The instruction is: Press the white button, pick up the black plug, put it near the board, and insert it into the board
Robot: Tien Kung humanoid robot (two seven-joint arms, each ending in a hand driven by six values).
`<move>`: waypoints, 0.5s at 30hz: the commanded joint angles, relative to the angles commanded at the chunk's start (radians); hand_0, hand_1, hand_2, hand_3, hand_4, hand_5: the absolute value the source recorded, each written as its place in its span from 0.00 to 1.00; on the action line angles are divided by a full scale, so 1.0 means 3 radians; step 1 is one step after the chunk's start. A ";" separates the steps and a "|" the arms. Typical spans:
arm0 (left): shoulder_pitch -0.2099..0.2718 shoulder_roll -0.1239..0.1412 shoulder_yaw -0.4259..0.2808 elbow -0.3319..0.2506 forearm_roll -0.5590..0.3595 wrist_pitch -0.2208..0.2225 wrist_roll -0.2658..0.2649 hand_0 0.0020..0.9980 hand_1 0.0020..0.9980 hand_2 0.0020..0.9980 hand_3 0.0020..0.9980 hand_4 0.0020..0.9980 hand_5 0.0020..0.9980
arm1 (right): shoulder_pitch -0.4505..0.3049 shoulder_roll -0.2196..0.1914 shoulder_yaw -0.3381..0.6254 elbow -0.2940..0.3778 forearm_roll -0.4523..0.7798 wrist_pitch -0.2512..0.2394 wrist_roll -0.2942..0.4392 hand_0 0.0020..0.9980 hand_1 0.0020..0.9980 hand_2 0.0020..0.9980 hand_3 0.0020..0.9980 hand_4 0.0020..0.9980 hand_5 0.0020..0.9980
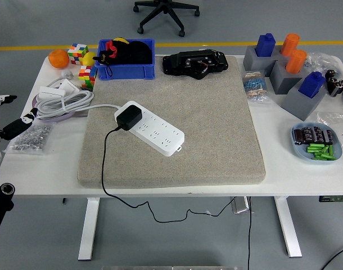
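Observation:
A white power strip (154, 130) lies diagonally on the grey felt mat (216, 124). The black plug (128, 117) sits in the strip's left end, and its black cable (105, 163) runs down over the table's front edge. At the strip's right end there is a small raised part that may be the white button (177, 148). My left hand (14, 115) hovers at the picture's left edge, over the table's left side, fingers spread and holding nothing. It is well apart from the strip. My right hand is out of view.
A bag of small metal parts (30, 139) lies just below my left hand, and a coiled white cable (62, 101) beside it. A blue bin (126, 70), a black device (195, 63), grey blocks (284, 79) and a blue dish (317, 143) stand around the mat.

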 joint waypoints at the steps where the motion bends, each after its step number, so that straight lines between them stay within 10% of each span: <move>1: 0.0000 -0.0001 -0.0002 0.0000 0.0000 0.0000 0.0000 0.83 0.87 0.79 0.74 0.84 0.40 | 0.0000 0.0000 0.0001 0.0000 0.0000 0.0000 0.0000 0.67 0.66 0.66 0.59 0.67 0.42; 15: -0.0002 -0.0009 -0.0009 0.0009 0.0003 -0.0005 0.0003 0.83 0.87 0.79 0.74 0.83 0.40 | 0.0002 0.0000 0.0016 0.0003 -0.0005 -0.0002 0.0002 0.67 0.66 0.66 0.59 0.67 0.42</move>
